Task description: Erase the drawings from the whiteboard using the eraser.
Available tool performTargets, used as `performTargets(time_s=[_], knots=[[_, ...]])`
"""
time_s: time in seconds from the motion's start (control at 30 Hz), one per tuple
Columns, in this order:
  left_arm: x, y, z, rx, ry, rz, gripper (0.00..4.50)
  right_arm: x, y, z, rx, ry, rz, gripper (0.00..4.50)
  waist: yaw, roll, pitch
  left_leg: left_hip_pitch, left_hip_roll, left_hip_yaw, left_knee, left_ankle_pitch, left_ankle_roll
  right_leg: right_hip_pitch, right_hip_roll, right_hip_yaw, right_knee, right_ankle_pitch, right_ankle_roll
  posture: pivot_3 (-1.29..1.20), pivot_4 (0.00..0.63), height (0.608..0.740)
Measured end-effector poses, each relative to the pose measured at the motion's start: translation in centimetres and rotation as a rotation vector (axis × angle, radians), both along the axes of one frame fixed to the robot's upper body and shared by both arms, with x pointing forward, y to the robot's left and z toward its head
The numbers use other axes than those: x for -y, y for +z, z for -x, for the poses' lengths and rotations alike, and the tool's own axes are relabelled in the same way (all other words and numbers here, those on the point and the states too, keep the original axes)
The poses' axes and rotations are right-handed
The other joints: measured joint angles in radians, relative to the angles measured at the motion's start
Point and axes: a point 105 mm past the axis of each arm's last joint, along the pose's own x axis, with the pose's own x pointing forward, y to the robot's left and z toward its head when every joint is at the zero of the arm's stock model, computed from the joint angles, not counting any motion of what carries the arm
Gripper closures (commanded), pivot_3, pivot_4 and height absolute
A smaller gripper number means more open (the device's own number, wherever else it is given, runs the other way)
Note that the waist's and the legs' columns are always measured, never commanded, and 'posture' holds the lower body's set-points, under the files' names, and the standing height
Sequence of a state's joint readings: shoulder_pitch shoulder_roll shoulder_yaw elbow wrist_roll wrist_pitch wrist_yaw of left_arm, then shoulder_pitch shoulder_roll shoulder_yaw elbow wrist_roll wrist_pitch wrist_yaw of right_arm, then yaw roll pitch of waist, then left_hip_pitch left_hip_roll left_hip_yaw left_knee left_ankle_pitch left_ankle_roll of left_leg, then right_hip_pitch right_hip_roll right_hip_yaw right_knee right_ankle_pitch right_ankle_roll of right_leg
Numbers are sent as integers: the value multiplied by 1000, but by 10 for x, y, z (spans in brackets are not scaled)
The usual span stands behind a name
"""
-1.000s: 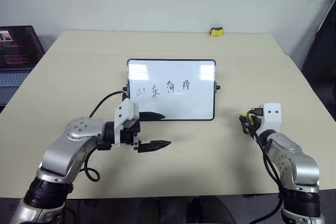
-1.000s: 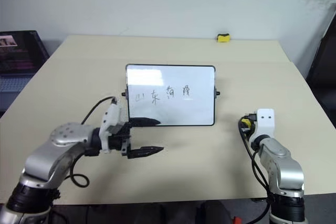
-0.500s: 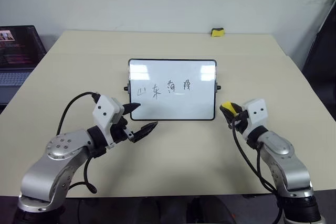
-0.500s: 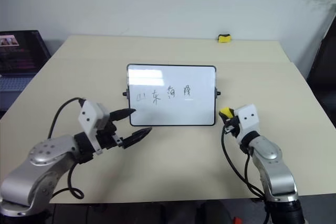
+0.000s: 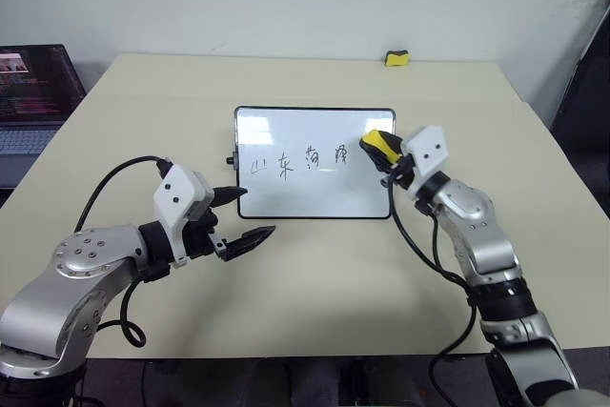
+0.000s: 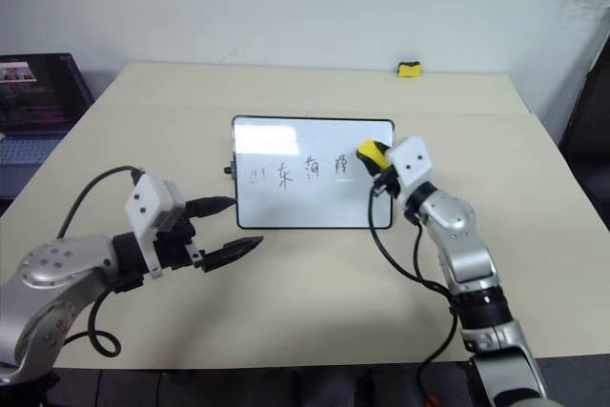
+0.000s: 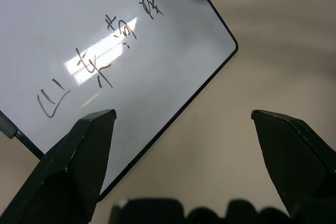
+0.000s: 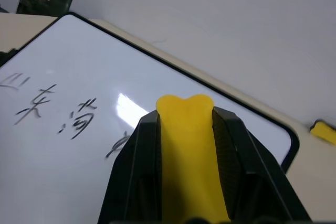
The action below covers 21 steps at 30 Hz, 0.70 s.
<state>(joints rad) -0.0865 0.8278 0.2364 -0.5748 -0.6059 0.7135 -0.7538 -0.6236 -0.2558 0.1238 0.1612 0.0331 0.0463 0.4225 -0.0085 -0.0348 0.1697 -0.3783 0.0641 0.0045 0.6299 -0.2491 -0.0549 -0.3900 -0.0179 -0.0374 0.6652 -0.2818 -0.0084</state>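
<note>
- Beige desk (image 5: 315, 274) carries the small black-framed white whiteboard (image 5: 315, 193), four black marker drawings (image 5: 296, 161) intact.
- Right wrist view shows the right end effector (image 8: 186, 124) clamped on the yellow block eraser (image 5: 378, 145), beside the last character.
- Left end effector (image 5: 240, 215) gapes empty.
- Since a second ago, the right arm has risen to the board.

The right gripper (image 5: 379, 147) pinches the yellow eraser (image 5: 378, 144) just right of the drawings (image 5: 297, 160) on the whiteboard (image 5: 315, 192), while the open left gripper (image 5: 245, 214) hovers near its bottom-left corner.
</note>
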Motion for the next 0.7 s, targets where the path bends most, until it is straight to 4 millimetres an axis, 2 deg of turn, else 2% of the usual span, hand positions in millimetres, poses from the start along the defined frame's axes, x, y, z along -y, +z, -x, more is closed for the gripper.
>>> performTargets(time_s=[0.13,0.3,0.47,0.7], knots=[[1,0,0,-1,-9,0,0,-10,2,-21,48,-61,19,3488,0,0,0,0,0,0,0,0,0,0,0,0,0,0,0,0,150,740],[2,-1,1,-7,-19,0,0,-12,-9,-31,47,-105,45,3488,4,0,0,-1,0,0,0,0,0,0,-1,0,0,0,0,0,150,740],[3,-1,1,-8,-22,0,0,-19,-22,-29,37,-69,106,3488,0,-1,-1,4,0,1,0,0,0,3,-1,1,2,0,0,0,150,740],[2,1,-3,2,-13,5,0,-38,-69,-3,-30,96,322,3497,-5,-2,-1,18,0,4,0,1,0,9,-1,5,13,-5,1,0,150,740]])
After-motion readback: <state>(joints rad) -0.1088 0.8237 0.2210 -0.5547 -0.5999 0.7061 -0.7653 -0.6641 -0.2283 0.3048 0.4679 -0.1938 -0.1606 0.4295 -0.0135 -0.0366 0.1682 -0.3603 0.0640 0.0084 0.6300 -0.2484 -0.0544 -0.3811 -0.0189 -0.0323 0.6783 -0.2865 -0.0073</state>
